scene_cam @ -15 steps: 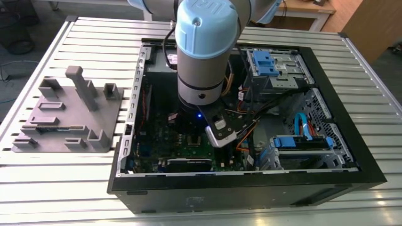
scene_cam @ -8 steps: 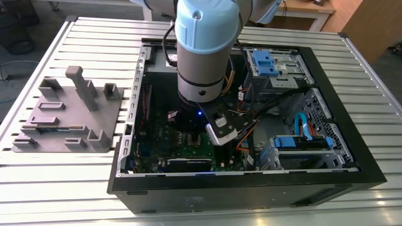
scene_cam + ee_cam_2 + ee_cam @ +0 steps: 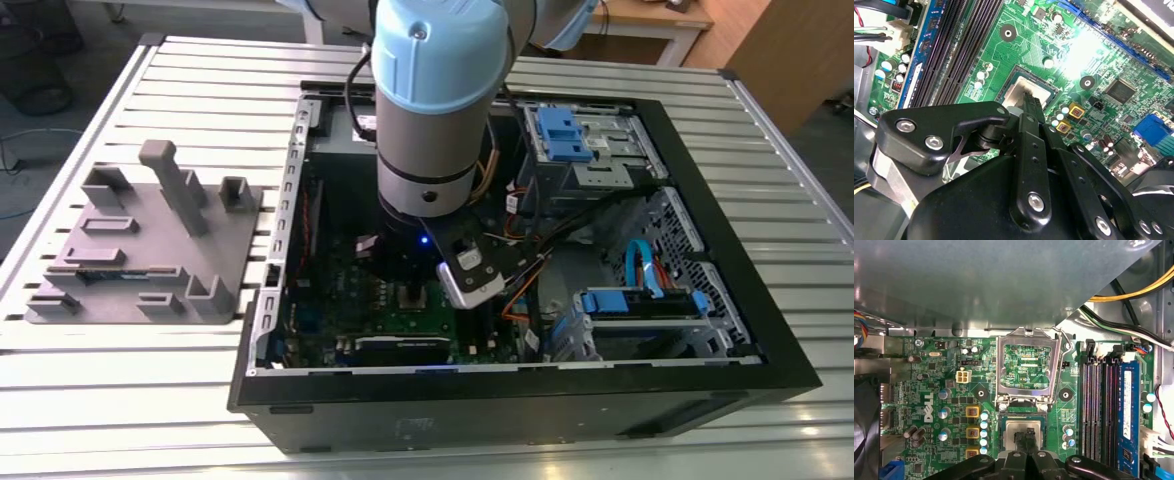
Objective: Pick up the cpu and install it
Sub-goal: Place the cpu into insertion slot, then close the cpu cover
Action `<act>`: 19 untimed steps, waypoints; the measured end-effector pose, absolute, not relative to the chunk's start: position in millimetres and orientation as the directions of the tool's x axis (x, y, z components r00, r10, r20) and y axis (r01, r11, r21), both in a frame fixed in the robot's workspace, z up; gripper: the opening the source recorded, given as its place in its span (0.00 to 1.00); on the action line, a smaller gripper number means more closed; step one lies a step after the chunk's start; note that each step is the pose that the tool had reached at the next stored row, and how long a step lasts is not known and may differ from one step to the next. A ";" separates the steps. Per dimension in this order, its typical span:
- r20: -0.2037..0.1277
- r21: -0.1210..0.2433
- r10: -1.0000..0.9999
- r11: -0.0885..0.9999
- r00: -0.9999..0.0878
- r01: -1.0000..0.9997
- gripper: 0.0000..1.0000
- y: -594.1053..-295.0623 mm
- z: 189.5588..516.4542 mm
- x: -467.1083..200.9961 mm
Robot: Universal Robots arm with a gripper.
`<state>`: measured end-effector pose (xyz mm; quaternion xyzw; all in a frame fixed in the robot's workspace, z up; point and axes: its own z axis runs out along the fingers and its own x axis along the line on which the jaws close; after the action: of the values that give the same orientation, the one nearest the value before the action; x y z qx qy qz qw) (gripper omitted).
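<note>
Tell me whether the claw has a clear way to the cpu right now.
Likely yes: the claw hangs right over the cpu, the socket frame stands open beside it, and nothing lies between them.

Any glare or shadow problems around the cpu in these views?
Second wrist view: strong glare on the green board next to the cpu, washing out parts there. First wrist view: even light on the cpu, hazy reflections on the grey metal panel. Exterior view: the arm blocks the board; the case interior is dark.
</note>
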<state>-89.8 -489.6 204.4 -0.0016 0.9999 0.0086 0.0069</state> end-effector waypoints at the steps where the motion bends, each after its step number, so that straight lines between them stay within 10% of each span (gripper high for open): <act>1: -0.014 0.017 -0.003 1.000 -1.000 -0.003 0.11 -489.9 204.4 -89.8; 19: -0.014 0.021 -0.003 1.000 -1.000 -0.003 0.11 -490.2 220.8 -89.7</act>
<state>-89.7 -490.2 220.8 -0.0016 0.9999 0.0103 0.0070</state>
